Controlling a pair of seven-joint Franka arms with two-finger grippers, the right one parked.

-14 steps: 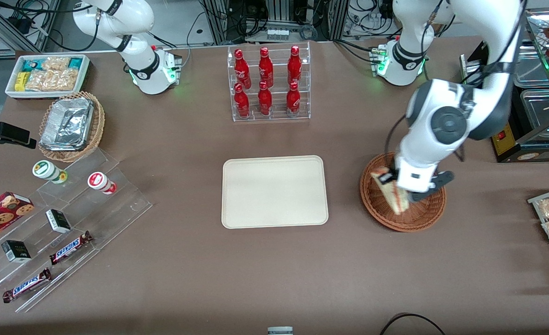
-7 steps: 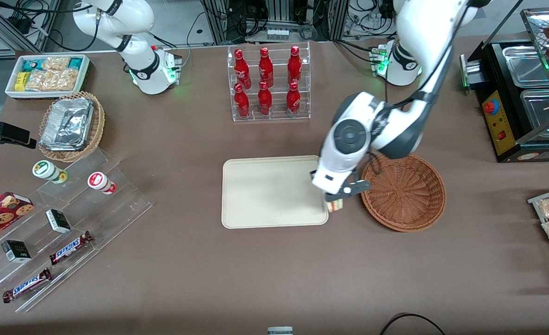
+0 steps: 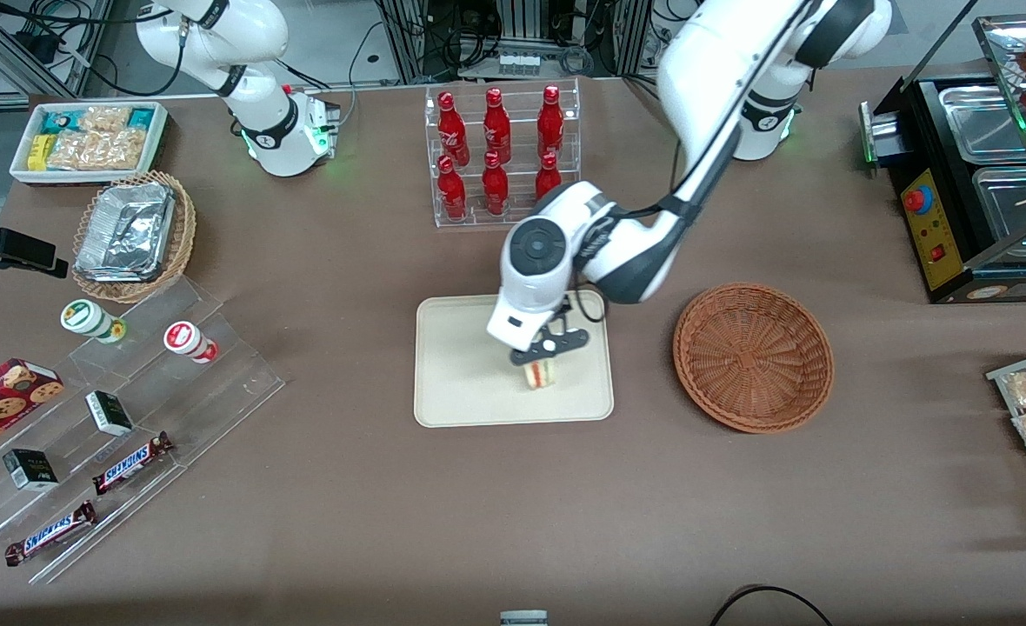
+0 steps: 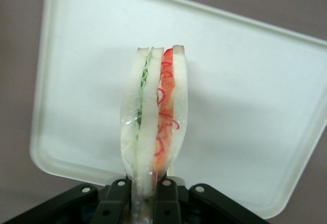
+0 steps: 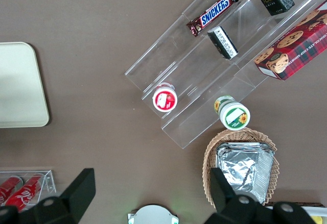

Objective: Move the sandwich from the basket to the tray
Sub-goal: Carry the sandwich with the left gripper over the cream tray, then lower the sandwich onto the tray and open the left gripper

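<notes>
My left gripper (image 3: 542, 356) hangs over the cream tray (image 3: 461, 382), shut on the sandwich (image 3: 540, 374). The sandwich is a wrapped wedge of pale bread with red and green filling, held on edge just above the tray floor. In the left wrist view the sandwich (image 4: 155, 127) sticks out from between the black fingers (image 4: 168, 196), with the tray (image 4: 255, 117) beneath it. The reddish-brown wicker basket (image 3: 753, 356) sits beside the tray toward the working arm's end, with nothing in it.
A clear rack of red bottles (image 3: 501, 156) stands farther from the front camera than the tray. Toward the parked arm's end are a foil-tray basket (image 3: 133, 235), a white snack box (image 3: 89, 139) and acrylic shelves (image 3: 130, 409) with snacks. A metal warmer (image 3: 991, 165) stands at the working arm's end.
My gripper has carried the sandwich out of the basket, over the tray's edge, to above the tray's middle. The basket now holds nothing.
</notes>
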